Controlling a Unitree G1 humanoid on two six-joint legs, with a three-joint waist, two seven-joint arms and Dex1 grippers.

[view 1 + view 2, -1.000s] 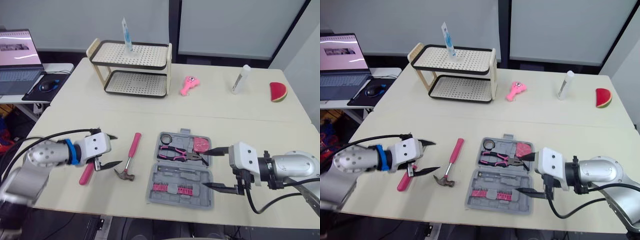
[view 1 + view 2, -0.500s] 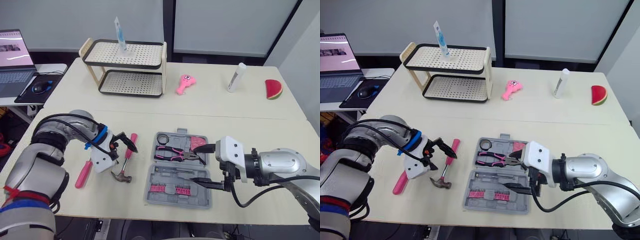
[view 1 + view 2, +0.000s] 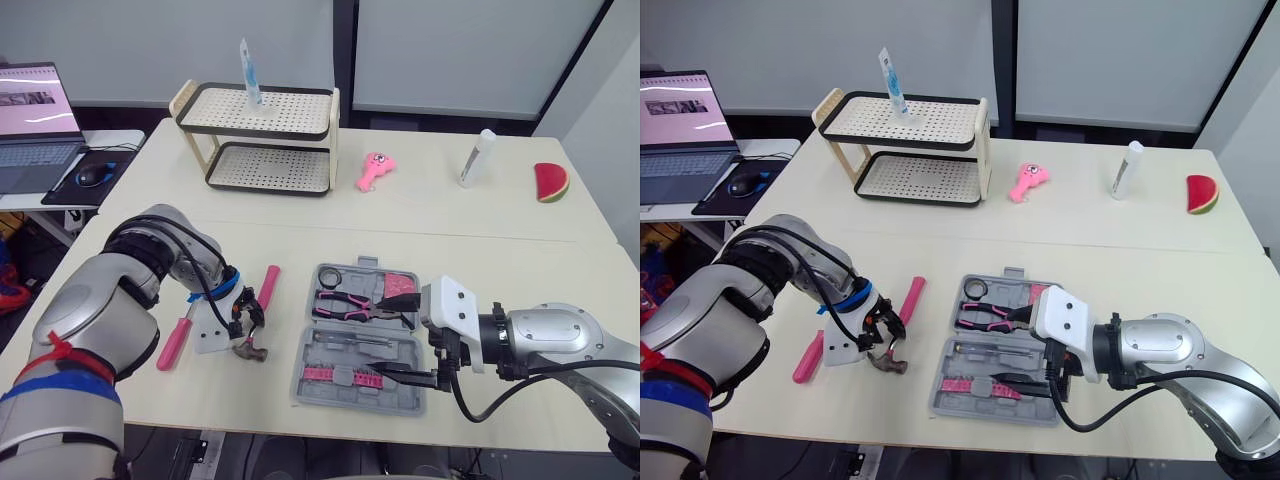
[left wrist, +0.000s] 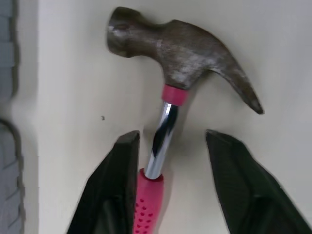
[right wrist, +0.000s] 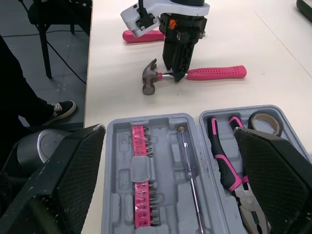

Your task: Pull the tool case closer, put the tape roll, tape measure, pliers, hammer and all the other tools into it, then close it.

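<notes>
My left gripper (image 4: pixel 170 141) has dropped onto the hammer (image 4: pixel 181 68) since half a second ago. Its fingers (image 4: pixel 117 185) stand open astride the chrome shaft just below the head, one on either side, clamping nothing (one looks to brush the pink grip). The hammer lies flat on the bench (image 3: pixel 480 250), just beside the open tool case (image 3: pixel 360 398). My right gripper (image 3: pixel 395 336) has slid further in over the case, fingers spread wide and empty. The pliers (image 3: pixel 352 306) and tape roll (image 3: pixel 331 275) sit inside the case.
</notes>
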